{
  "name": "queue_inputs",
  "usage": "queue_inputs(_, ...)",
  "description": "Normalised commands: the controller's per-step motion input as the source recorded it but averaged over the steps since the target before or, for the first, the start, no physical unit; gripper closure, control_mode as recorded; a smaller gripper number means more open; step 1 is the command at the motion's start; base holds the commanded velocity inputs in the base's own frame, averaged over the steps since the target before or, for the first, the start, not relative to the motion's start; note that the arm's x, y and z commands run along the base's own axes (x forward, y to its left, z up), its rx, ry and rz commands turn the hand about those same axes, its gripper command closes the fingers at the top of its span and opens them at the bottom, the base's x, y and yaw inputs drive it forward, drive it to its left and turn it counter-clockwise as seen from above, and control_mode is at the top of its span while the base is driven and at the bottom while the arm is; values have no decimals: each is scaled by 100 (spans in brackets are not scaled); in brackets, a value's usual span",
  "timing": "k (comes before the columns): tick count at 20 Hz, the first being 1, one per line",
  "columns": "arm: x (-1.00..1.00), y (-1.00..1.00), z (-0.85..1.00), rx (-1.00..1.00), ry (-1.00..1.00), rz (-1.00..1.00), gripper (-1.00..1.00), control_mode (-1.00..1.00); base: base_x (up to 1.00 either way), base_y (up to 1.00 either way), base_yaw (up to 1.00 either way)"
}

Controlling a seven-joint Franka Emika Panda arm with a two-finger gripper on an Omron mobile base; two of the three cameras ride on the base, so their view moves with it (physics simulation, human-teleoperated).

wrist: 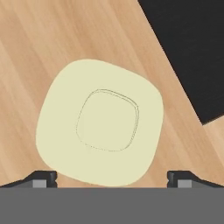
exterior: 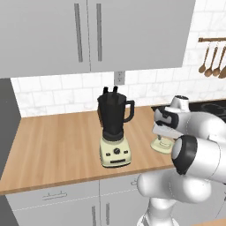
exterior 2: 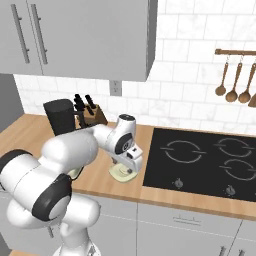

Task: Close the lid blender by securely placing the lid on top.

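Observation:
The blender [exterior: 114, 128] stands mid-counter, its dark jar open at the top on a cream base with a black dial; the jar [exterior 2: 59, 117] also shows behind my arm. The pale cream-green lid [wrist: 99, 122] lies flat on the wooden counter with its raised knob up, close to the cooktop's left edge. It also shows under my hand [exterior: 161, 145] [exterior 2: 121, 173]. My gripper [wrist: 112, 177] [exterior: 162, 135] [exterior 2: 129, 164] hangs directly above the lid, open, with one fingertip [wrist: 43, 177] at each side and nothing held. The blender is well to the left of the gripper.
A black cooktop [exterior 2: 205, 160] [wrist: 192, 48] sits right of the lid. A knife block [exterior 2: 92, 115] stands against the tiled wall behind the blender. Wooden spoons [exterior 2: 232, 75] hang on a rail at the upper right. Grey cabinets [exterior: 88, 35] overhang the counter above the blender.

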Motion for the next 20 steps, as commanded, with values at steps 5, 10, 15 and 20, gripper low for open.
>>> queue_inputs(5,0,-1,-8,0,0,0,-100,-100,0,0,0)
queue_inputs(10,2,0,-19,0,0,0,-100,-100,0,0,0)
queue_inputs(15,8,3,-21,0,0,0,-100,-100,0,0,0)
queue_inputs(20,25,0,-1,0,-8,0,-100,-100,0,0,0)
